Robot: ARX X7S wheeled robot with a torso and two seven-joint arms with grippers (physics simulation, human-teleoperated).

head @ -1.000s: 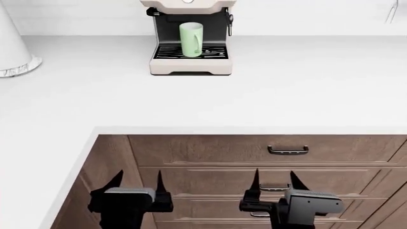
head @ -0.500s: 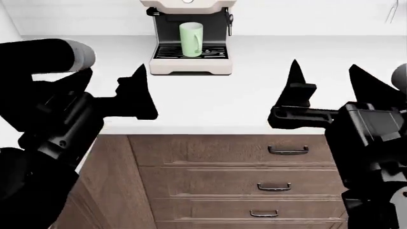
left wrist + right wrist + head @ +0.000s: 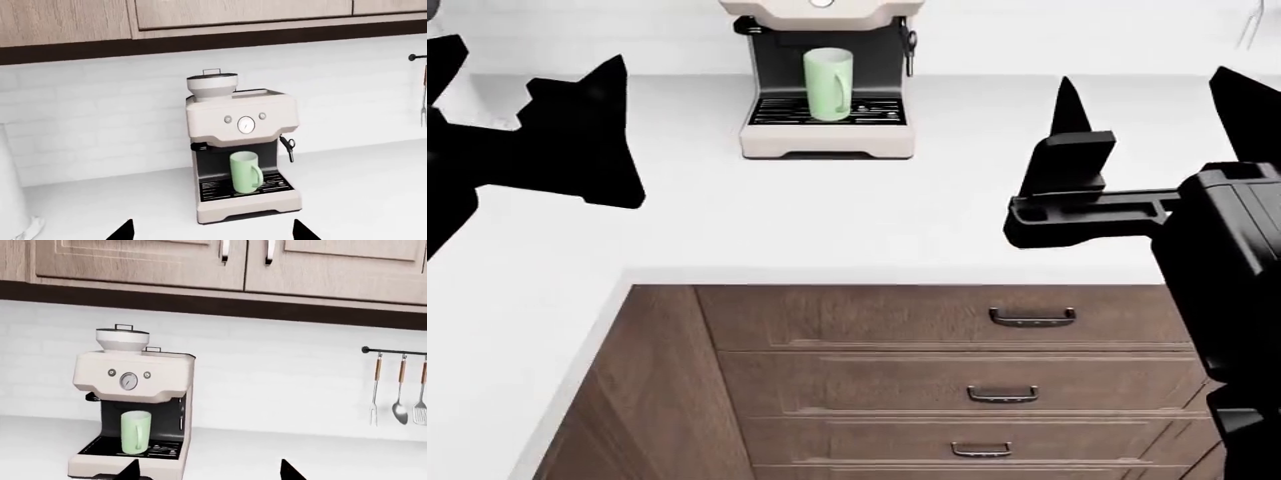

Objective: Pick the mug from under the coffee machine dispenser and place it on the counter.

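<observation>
The mug (image 3: 827, 84) stands upright on the black drip grate (image 3: 827, 108) of the coffee machine dispenser (image 3: 827, 130), inside its dark recess, at the back edge of the worktop (image 3: 868, 215) and about midway along it. In the left wrist view the mug's (image 3: 245, 172) loop handle faces the steam-wand side of the machine (image 3: 244, 157); a round gauge (image 3: 246, 125) sits between two small buttons above the recess.

Both hands hang above the worktop, well apart from the mug. The left hand (image 3: 514, 130) is over the left part, its fingers spread wide with nothing between them. The right hand (image 3: 1154, 110) is over the right part, near the front edge, likewise spread open and holding nothing. Below the front edge are brown drawer fronts (image 3: 934, 370) with dark handles. In the right wrist view, utensils (image 3: 399, 390) hang on a wall rail.
</observation>
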